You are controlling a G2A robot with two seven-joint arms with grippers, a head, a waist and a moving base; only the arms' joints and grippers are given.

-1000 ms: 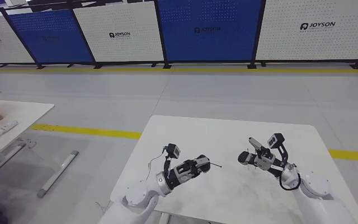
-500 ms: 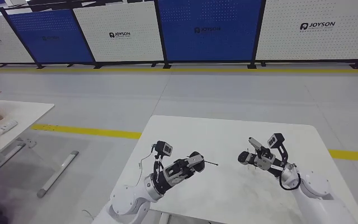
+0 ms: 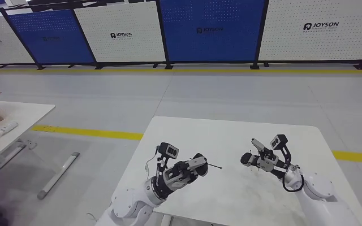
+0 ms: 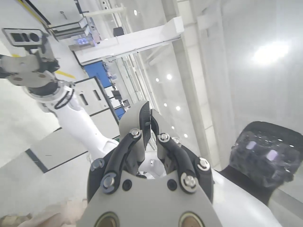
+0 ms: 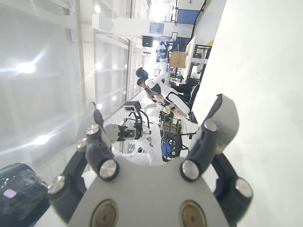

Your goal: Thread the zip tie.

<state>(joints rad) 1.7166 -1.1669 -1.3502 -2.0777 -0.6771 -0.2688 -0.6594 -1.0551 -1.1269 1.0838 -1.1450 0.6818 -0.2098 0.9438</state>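
A thin black zip tie (image 3: 215,166) sticks out toward the table's middle from my left gripper (image 3: 203,164), which is shut on it above the table's near left part. In the left wrist view the left gripper (image 4: 149,119) has its pads pressed together, with only a small bit of the tie between them. Facing it from the right side of the table, my right gripper (image 3: 249,151) stands open and holds nothing. A clear gap separates it from the tie's free tip. The right wrist view shows the right gripper (image 5: 157,109) spread wide, with the left arm's gripper (image 5: 125,134) farther off.
The white table (image 3: 237,130) is bare around both arms. Its near edge runs just under the left arm. A second white table (image 3: 22,116) stands off to the far left across the floor.
My left arm drew back to the left with the zip tie, then eased slightly right again. The right arm has kept still.
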